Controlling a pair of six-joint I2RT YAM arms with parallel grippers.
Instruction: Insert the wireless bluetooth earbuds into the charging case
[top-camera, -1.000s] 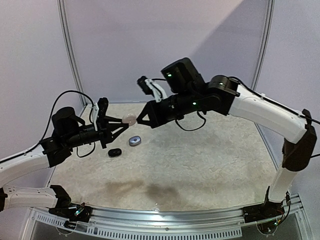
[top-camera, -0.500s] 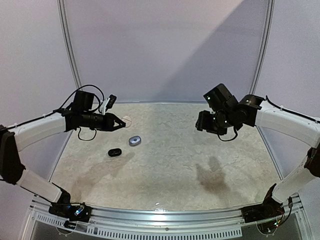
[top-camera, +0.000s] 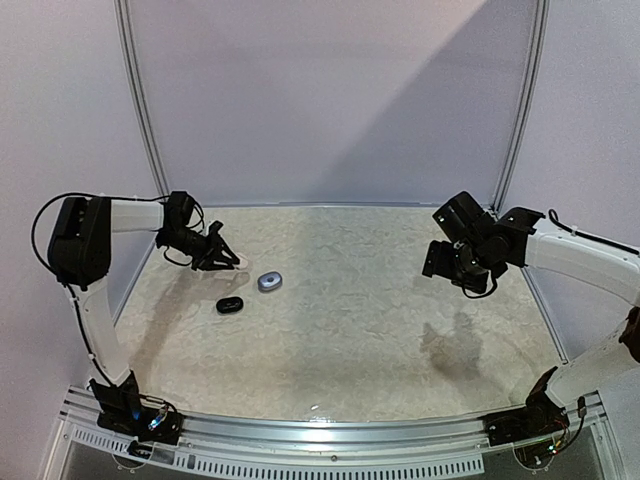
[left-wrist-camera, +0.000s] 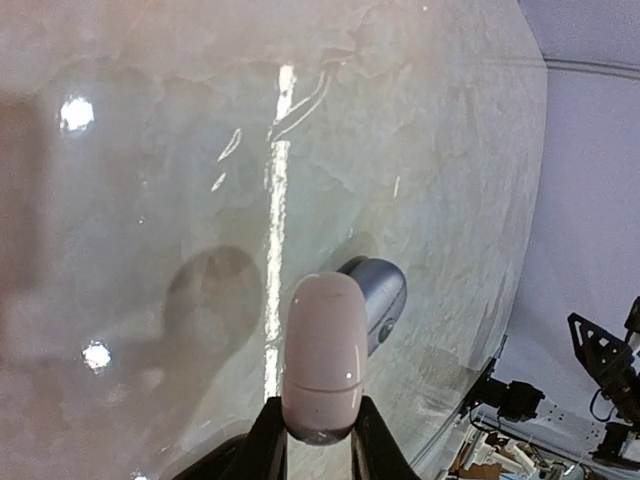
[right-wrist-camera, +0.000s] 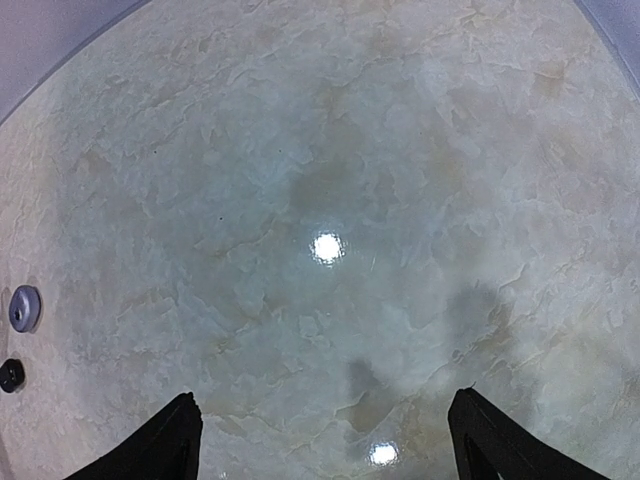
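Note:
My left gripper (top-camera: 229, 258) (left-wrist-camera: 317, 410) is shut on the lower end of a pale pinkish-white charging case (left-wrist-camera: 322, 350) (top-camera: 240, 262). Its lid is closed and it hangs low over the table's far left. Just beyond it a closed silvery-grey case (left-wrist-camera: 380, 298) (top-camera: 269, 282) (right-wrist-camera: 24, 307) lies on the table. A closed black case (top-camera: 230, 305) (right-wrist-camera: 11, 374) lies nearer the front. My right gripper (top-camera: 438, 265) (right-wrist-camera: 322, 420) hovers over the right side of the table, open, with nothing between its fingers. The earbuds are out of view.
The marbled tabletop (top-camera: 360, 330) has a straight metal rail (top-camera: 330, 432) along its near edge. Pale walls with upright poles (top-camera: 140, 110) close in the back and sides.
My right gripper has opened and drawn back from the centre to the right. My left arm has pulled back left and down, still holding the white case.

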